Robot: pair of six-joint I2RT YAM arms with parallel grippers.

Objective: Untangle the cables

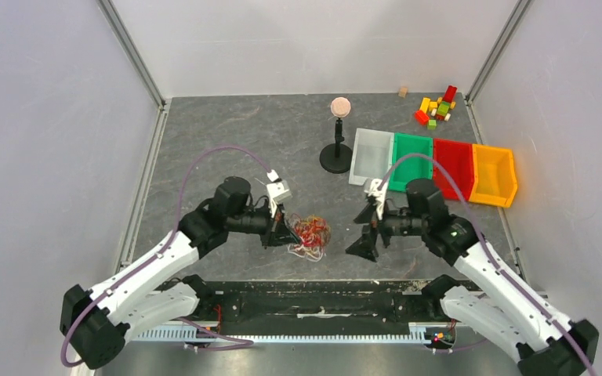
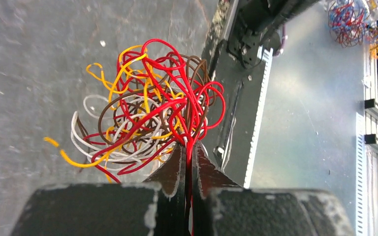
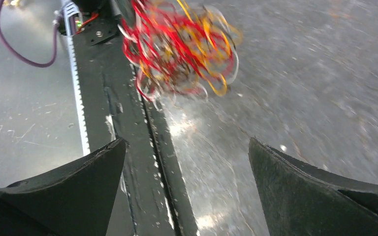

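My left hand (image 2: 188,150) is pinched tight on a red strand (image 2: 190,137) at the edge of the cables (image 2: 147,110). They bunch just past that grip as one knotted ball of red, orange, white and brown loops, near the front edge of the counter (image 1: 227,133); whether the ball rests on it or hangs I cannot tell. My right hand (image 3: 187,143) is spread wide and holds nothing, facing the ball from the other side, a little apart. I judge the job barely begun: no strand lies free, and every loop is left to pull out. Far back sit a row of bins (image 1: 435,160) and some small blocks (image 1: 436,106)
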